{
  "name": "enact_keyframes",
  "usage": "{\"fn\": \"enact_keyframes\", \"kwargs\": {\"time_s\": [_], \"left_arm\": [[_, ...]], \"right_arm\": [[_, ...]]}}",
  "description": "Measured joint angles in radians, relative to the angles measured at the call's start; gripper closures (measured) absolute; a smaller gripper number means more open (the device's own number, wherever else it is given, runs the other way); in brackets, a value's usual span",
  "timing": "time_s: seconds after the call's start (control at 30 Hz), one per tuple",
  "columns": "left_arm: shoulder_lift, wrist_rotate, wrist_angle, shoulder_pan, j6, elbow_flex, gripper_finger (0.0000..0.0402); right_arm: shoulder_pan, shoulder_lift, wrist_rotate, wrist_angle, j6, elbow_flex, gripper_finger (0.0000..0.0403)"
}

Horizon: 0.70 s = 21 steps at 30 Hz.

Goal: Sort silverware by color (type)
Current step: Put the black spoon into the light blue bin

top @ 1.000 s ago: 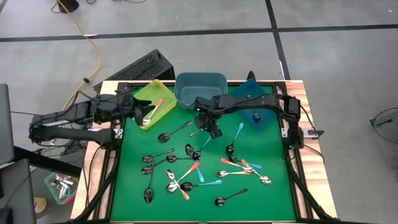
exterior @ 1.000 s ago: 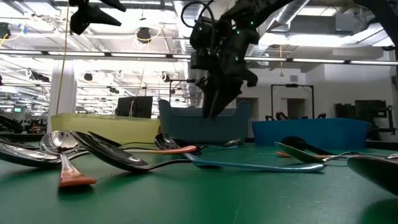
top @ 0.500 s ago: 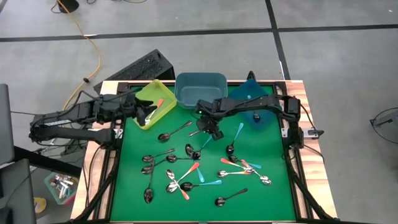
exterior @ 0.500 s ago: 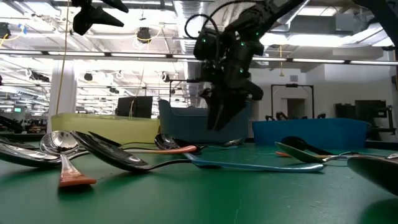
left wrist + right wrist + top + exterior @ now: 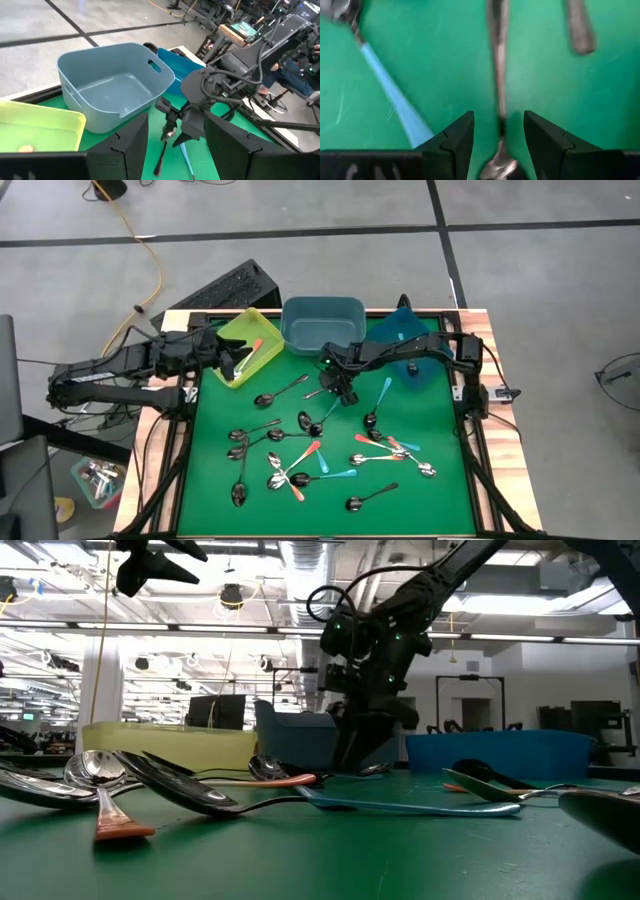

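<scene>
Silverware (image 5: 310, 452) lies scattered over the middle and near part of the green mat (image 5: 215, 520): spoons with orange-red, light teal-blue and plain dark metal handles, several crossing or touching one another; one orange-handled spoon (image 5: 250, 350) already lies in the yellow-green bin (image 5: 262, 326) at the far left corner. A dark metal spoon (image 5: 498, 75) lies directly under the right gripper (image 5: 343, 393), its handle running through the gap between the two spread fingers (image 5: 455, 137), which straddle it without touching it; a teal-handled spoon (image 5: 395, 100) lies just beside it on the mat. In the low view the right gripper (image 5: 362, 745) reaches down close to the mat in front of the grey-blue bin (image 5: 290, 730), among the spoons. The grey-blue bin (image 5: 322, 320) stands at the far middle edge with nothing visible inside; the bright blue bin (image 5: 405, 330) stands to its right, partly covered by the right arm. The left gripper (image 5: 232, 364) hangs over the near edge of the yellow-green bin, its fingers (image 5: 130, 145) spread apart and holding nothing. Beyond the table lies a black box-like case on the grey floor, and an orange cable (image 5: 150, 260) trails past it.
</scene>
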Motion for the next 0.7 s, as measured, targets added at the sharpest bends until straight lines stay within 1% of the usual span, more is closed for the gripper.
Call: {"fn": "enact_keyframes", "kwargs": {"time_s": [0.2,0.33,0.43,0.57,0.7], "left_arm": [[0.0,-0.001,-0.022,0.0,-0.016,0.0,0.0226],[0.0,-0.008,-0.022,0.0,-0.015,0.0,0.0226],[-0.001,-0.008,-0.022,0.0,-0.017,0.0,0.0226],[0.001,-0.007,-0.027,0.0,-0.024,0.0,0.0226],[0.001,-0.007,-0.032,0.001,-0.022,-0.001,0.0226]], "right_arm": [[-0.017,0.0,-0.001,0.038,0.002,0.0,0.0223],[-0.018,0.0,-0.005,0.038,0.076,0.0,0.0229],[-0.018,0.031,-0.005,0.073,0.084,0.004,0.0232],[-0.007,0.061,-0.015,0.064,0.087,0.009,0.0232],[0.006,0.059,0.014,0.066,0.118,0.008,0.0237]]}}
